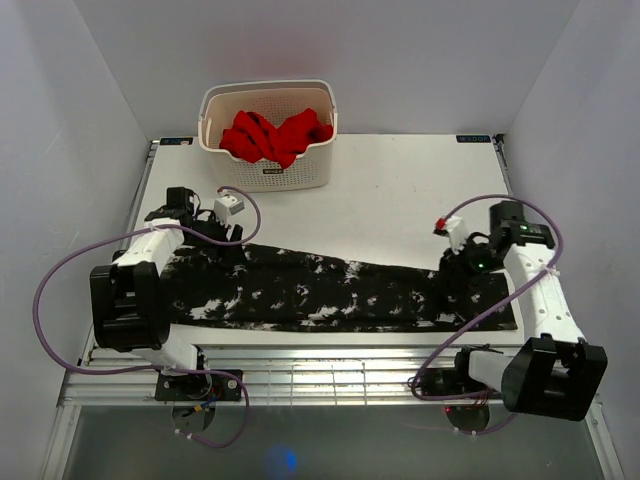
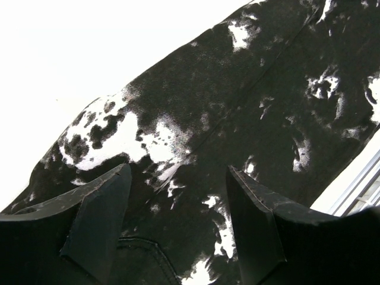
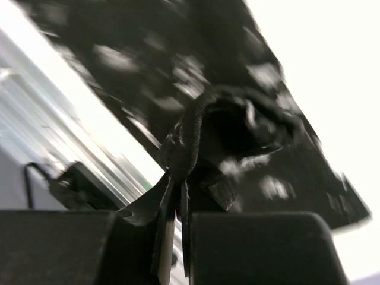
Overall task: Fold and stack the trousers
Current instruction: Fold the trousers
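The trousers (image 1: 330, 292), black with white speckles, lie stretched flat across the near part of the table from left to right. My left gripper (image 1: 222, 243) hangs open just above their left end; in the left wrist view its two fingers (image 2: 101, 214) stand apart over the fabric (image 2: 237, 113), holding nothing. My right gripper (image 1: 462, 268) is at the right end, shut on a bunched fold of the trousers (image 3: 196, 136), lifted a little off the table in the right wrist view.
A white basket (image 1: 268, 172) with a plain red garment (image 1: 272, 135) stands at the back of the table, left of centre. The table's slatted near edge (image 1: 320, 375) runs just in front of the trousers.
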